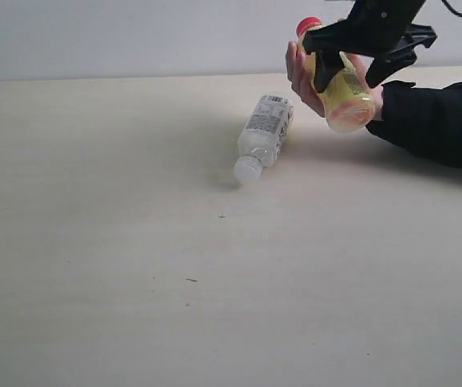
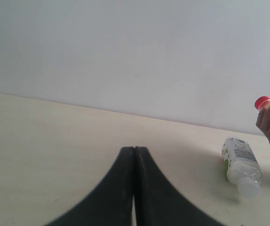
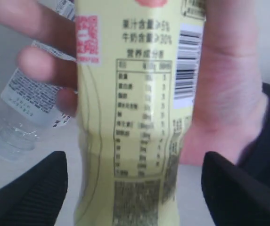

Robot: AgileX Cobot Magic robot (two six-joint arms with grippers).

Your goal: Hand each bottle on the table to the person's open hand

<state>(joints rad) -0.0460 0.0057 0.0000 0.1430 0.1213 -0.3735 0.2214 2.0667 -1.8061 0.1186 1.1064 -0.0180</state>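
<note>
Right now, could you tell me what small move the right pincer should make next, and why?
Probably draw the right pincer straight back: its jaws stand clear of the yellow-labelled bottle, which the person's hand grips.

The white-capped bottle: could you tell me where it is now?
In the exterior view the white-capped bottle lies on its side on the table, just left of the person's hand.

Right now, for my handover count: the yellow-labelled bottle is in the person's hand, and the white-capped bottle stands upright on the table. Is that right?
Not quite. The white-capped bottle is not upright; it lies on its side on the table, as the exterior view shows. The yellow-labelled bottle is indeed in the person's hand.
</note>
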